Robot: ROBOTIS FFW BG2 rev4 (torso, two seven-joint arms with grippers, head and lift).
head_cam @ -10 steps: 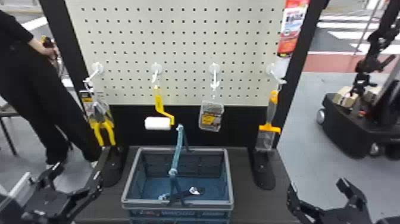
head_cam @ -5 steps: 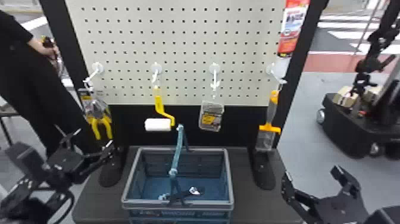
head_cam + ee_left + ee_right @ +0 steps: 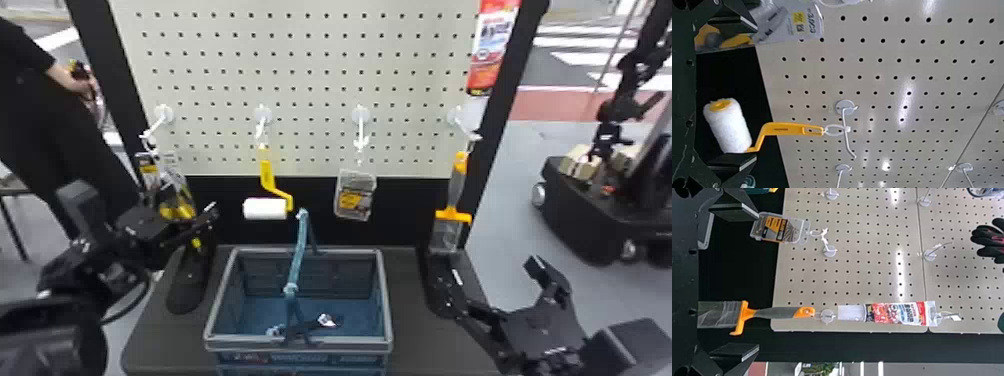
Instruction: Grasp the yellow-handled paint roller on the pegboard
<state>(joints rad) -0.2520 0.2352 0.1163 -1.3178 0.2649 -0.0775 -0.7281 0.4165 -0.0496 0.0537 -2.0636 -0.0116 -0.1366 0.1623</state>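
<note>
While left hand [image 3: 746,92] gapes, paint roller [image 3: 727,125] hangs hooked.

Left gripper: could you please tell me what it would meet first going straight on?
Probably the paint roller, whose white sleeve sits ahead of the open left gripper; depth unclear.

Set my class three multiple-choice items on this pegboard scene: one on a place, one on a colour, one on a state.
1. Counting from the robot's left in the head view, the paint roller hangs on which pegboard hook? A first; B second; C fourth.
2. Its roller cover is: A white; B green; C red.
3. The left gripper is: A shut on the roller; B shut on nothing; C open.

Answers: B, one hook lies to its left; A, the cover shows white; C, its jaws stand wide apart, holding nothing.
</note>
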